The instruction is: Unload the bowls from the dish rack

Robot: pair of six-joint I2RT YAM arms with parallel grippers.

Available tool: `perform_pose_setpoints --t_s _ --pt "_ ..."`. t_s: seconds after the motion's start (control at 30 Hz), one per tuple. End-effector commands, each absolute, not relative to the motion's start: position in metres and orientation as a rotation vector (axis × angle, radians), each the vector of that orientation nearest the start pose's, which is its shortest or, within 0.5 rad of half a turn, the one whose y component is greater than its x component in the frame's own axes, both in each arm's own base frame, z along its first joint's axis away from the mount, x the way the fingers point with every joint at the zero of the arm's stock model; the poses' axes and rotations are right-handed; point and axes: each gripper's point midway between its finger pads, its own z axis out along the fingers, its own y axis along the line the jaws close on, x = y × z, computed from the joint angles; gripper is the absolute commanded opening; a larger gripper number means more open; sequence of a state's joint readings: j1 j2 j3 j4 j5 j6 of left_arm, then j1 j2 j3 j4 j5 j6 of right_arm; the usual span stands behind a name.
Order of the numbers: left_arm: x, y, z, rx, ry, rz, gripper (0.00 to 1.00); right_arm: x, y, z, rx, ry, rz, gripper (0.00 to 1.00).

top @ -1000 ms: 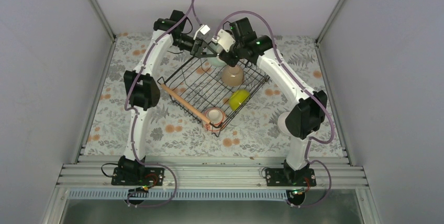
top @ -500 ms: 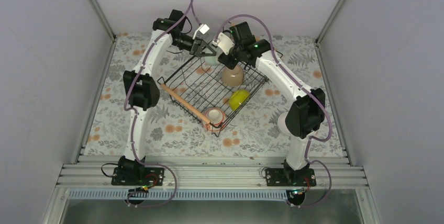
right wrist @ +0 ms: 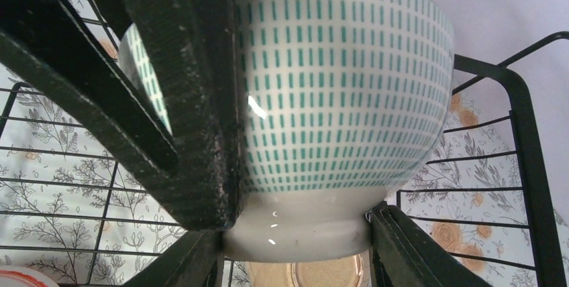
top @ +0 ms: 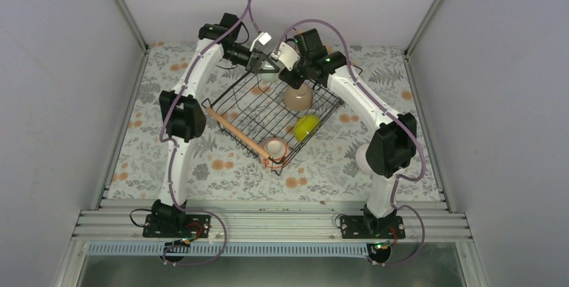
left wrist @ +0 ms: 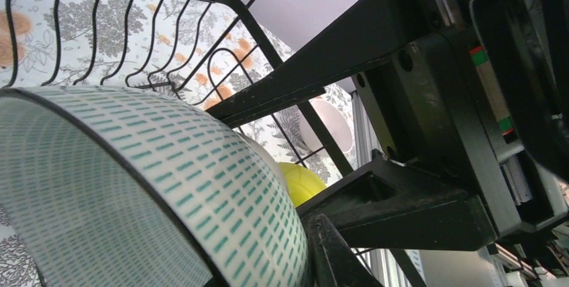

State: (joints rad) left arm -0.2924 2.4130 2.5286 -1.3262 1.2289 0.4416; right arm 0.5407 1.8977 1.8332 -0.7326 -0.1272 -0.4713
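Note:
The pale mint bowl [right wrist: 335, 79], white with green dashes, is held tilted over the far corner of the black wire dish rack [top: 255, 109]. My right gripper [right wrist: 298, 247] is shut on its foot, one finger on each side. My left gripper [left wrist: 295, 253] is shut on the bowl's wall at the rim, with one finger [left wrist: 332, 257] on the outside. In the top view both grippers, left [top: 263, 66] and right [top: 280, 66], meet there and partly hide the bowl. A tan bowl [top: 298, 97], a yellow-green bowl [top: 306, 126] and a pinkish bowl [top: 274, 147] sit in the rack.
A white bowl [top: 362, 158] stands on the floral tablecloth right of the rack, beside my right arm's elbow. The rack's wooden handle [top: 235, 129] runs along its near left side. Grey walls close in on the table's left, far and right sides.
My left gripper has closed on the mint bowl, and my right gripper has come down a little. The bowl, visible between them a second ago, is still partly in view.

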Motion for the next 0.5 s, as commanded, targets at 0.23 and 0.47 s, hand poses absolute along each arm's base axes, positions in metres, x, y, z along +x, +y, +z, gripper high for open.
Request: perform_pose_setpoints --t_s 0.23,0.47 --pt "0.397 -0.322 0.293 1.192 1.904 -1.572 0.03 0.441 0.286 0.259 -1.155 1.960 0.164 0.38" --pt "0.399 -0.322 0.294 1.205 1.932 -1.483 0.02 0.428 0.261 0.285 -1.121 1.954 0.055 0.55"
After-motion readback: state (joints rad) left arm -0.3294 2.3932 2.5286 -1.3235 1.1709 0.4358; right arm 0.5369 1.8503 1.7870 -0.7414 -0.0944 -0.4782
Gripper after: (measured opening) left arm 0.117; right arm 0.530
